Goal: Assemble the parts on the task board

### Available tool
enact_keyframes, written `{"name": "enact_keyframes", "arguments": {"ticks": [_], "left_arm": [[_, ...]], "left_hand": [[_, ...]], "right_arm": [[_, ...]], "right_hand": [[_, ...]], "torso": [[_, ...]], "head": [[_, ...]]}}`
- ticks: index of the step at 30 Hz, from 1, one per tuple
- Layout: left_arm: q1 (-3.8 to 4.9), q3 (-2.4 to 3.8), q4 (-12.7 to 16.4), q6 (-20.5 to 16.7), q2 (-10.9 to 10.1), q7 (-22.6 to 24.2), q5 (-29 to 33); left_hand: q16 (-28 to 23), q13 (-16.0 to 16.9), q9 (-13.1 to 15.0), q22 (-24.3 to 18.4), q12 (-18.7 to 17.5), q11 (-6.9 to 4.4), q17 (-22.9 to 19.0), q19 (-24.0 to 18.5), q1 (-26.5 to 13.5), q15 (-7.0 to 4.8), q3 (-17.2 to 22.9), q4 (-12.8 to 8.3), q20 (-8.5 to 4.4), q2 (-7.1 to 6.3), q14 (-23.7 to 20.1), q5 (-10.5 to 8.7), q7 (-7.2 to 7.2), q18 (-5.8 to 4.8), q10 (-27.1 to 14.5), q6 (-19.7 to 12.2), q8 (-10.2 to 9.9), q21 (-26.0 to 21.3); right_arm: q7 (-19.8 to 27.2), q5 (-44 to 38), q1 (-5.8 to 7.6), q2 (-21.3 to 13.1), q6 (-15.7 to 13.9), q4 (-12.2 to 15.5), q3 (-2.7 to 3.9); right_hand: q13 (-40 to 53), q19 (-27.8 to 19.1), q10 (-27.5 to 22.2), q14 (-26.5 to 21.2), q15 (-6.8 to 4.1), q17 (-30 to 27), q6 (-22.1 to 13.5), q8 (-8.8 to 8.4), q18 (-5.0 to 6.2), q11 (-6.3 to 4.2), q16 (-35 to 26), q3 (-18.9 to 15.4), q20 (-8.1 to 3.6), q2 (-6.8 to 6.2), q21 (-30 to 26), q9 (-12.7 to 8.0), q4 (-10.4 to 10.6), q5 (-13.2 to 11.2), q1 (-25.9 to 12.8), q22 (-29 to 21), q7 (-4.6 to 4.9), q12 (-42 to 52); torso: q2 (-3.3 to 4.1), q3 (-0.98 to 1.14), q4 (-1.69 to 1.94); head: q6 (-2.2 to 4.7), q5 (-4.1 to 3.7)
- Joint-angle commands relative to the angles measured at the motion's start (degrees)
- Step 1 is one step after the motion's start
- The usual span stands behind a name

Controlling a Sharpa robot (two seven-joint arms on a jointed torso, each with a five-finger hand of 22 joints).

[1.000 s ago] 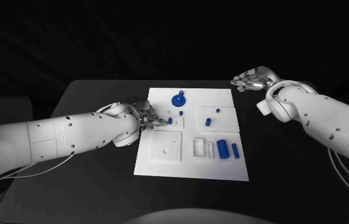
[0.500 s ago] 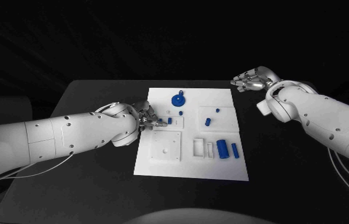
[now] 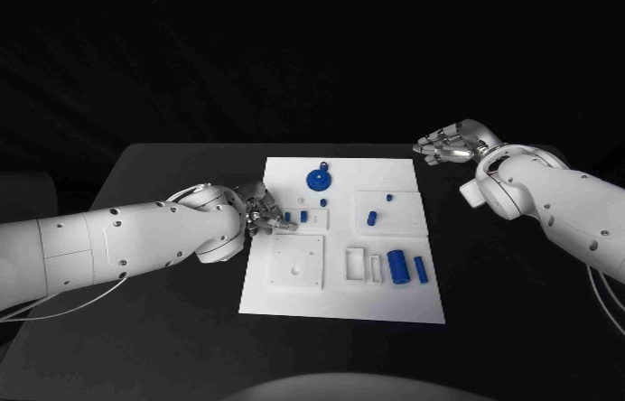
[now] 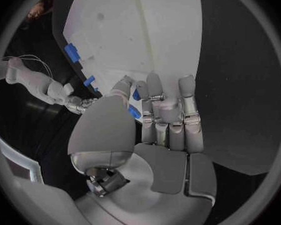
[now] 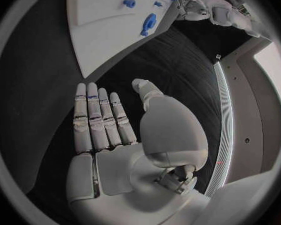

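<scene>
The white task board [image 3: 341, 288] lies mid-table. On it are a round blue part [image 3: 319, 180], small blue pegs [image 3: 303, 215] [image 3: 371, 218] and two blue cylinders [image 3: 398, 266]. My left hand [image 3: 267, 213] is at the board's left edge, its fingertips just short of the nearest peg. In the left wrist view, blue [image 4: 134, 110] shows between the thumb and the straight fingers of that hand [image 4: 162, 120]; I cannot tell whether it is held or stands on the board behind. My right hand [image 3: 450, 142] hovers beyond the board's far right corner, fingers straight and nothing in it [image 5: 115, 130].
The black table [image 3: 156, 175] extends left and right of the board. A raised white square block [image 3: 298, 261] and white slotted holders [image 3: 356, 265] sit on the board's near half. The right wrist view shows the board [image 5: 103, 30] and the left hand [image 5: 197, 7] far off.
My left hand has edged slightly left, away from the nearest peg. The right arm and the parts on the board have not moved.
</scene>
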Motion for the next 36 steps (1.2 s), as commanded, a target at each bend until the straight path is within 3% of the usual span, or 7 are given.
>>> {"name": "enact_keyframes", "arguments": {"ticks": [1,6,7,12,20,27,36], "left_arm": [[-0.62,-0.52,0.13,4.20,-0.54,-1.38,0.51],[-0.14,-0.42,0.55,4.84,-1.50,-1.46,0.88],[0.15,-0.40,0.57,4.95,-1.65,-1.45,1.08],[1.74,-0.09,0.65,6.05,-2.25,-1.18,2.86],[4.79,2.38,0.19,10.08,-2.84,-1.13,6.40],[7.96,2.93,-0.87,12.56,-3.19,-0.95,9.51],[9.52,3.43,-2.62,16.12,-2.69,2.90,14.08]], "left_hand": [[-0.32,-0.07,-3.74,0.70,-0.63,0.75,-1.41,-0.09,0.59,0.13,-0.82,-0.03,-0.47,0.24,-0.66,-2.23,4.93,-1.21,1.47,-6.46,-1.77,-0.49],[0.58,0.28,-13.67,0.79,-1.02,1.24,-2.83,0.34,0.58,0.42,-1.17,0.83,-0.30,0.13,-1.06,-5.71,5.96,-1.22,1.60,-9.33,-0.57,-1.46],[2.47,0.87,-25.34,1.24,-1.32,1.23,-5.36,0.81,1.08,0.43,-0.42,2.13,-0.26,-0.52,-1.76,-5.73,5.91,-1.08,1.65,-12.28,9.59,-3.02],[2.28,0.84,-24.67,1.08,-1.13,1.21,-5.41,0.96,0.86,0.44,-0.89,1.39,-0.25,0.48,-1.52,-5.67,5.91,-1.20,1.61,-11.81,8.92,-2.60],[1.85,0.65,-24.20,1.01,-1.40,1.23,-6.03,0.64,0.54,0.52,-0.68,1.61,-0.19,1.28,-1.81,-5.37,5.88,-1.28,1.41,-11.67,8.88,-2.67],[1.47,0.45,-23.91,0.96,-1.69,1.21,-6.54,0.60,0.28,0.53,-0.15,2.39,-0.18,1.76,-1.93,-5.18,5.85,-1.28,1.41,-11.54,8.70,-2.78],[-4.22,-1.84,-25.67,-0.76,-6.64,1.56,-10.07,-0.07,3.29,1.09,-0.33,-1.77,0.19,7.57,-3.29,-0.28,6.70,-1.51,-0.28,-12.68,5.60,-5.98]], "right_arm": [[0.35,-0.09,-0.07,-0.07,0.52,0.09,0.01],[0.35,-0.09,-0.16,-0.13,0.55,0.04,0.01],[0.35,-0.09,-0.18,-0.12,0.57,0.03,0.01],[0.36,-0.09,-0.33,-0.03,0.69,-0.07,0.01],[0.42,-0.09,-0.58,0.29,0.80,-0.49,0.01],[0.45,-0.09,-0.66,0.51,0.87,-0.74,0.01],[0.50,-0.08,-0.69,0.77,1.06,-1.11,0.01]], "right_hand": [[-0.07,-0.20,-0.42,-0.32,-0.02,-0.09,-0.08,-0.14,-0.37,0.06,-0.08,0.06,0.00,-0.27,-0.04,-0.05,-0.11,0.20,0.32,-0.07,0.49,0.21],[-0.07,-0.20,-0.42,-0.32,-0.02,-0.09,-0.08,-0.14,-0.37,0.06,-0.08,0.06,0.00,-0.27,-0.04,-0.05,-0.11,0.20,0.32,-0.07,0.49,0.21],[-0.07,-0.20,-0.42,-0.32,-0.02,-0.09,-0.08,-0.14,-0.37,0.06,-0.08,0.06,0.00,-0.27,-0.04,-0.05,-0.11,0.20,0.32,-0.07,0.49,0.21],[-0.07,-0.20,-0.42,-0.32,-0.02,-0.09,-0.08,-0.14,-0.37,0.06,-0.08,0.06,0.00,-0.27,-0.04,-0.05,-0.11,0.20,0.32,-0.07,0.49,0.21],[-0.07,-0.20,-0.42,-0.32,-0.02,-0.09,-0.08,-0.14,-0.37,0.06,-0.08,0.06,0.00,-0.27,-0.04,-0.05,-0.11,0.20,0.32,-0.07,0.49,0.21],[-0.07,-0.17,-0.41,-0.33,-0.04,-0.09,-0.07,-0.14,-0.36,0.05,-0.07,0.10,0.00,-0.16,-0.03,-0.05,-0.22,0.18,0.27,-0.06,0.49,0.22],[-0.07,-0.15,-0.38,-0.31,-0.04,-0.08,-0.05,-0.13,-0.36,0.04,-0.05,0.12,0.00,-0.11,-0.02,-0.05,-0.25,0.17,0.20,-0.06,0.46,0.23]], "torso": [[-0.02,-0.02,0.01],[0.02,-0.08,0.00],[0.02,-0.10,-0.02],[0.02,-0.04,-0.05],[-0.01,-0.05,-0.02],[-0.01,0.08,-0.03],[0.04,0.04,-0.08]], "head": [[0.14,-0.16],[0.17,-0.27],[0.21,-0.25],[0.29,-0.17],[0.63,-0.08],[0.81,0.00],[1.03,-0.46]]}}
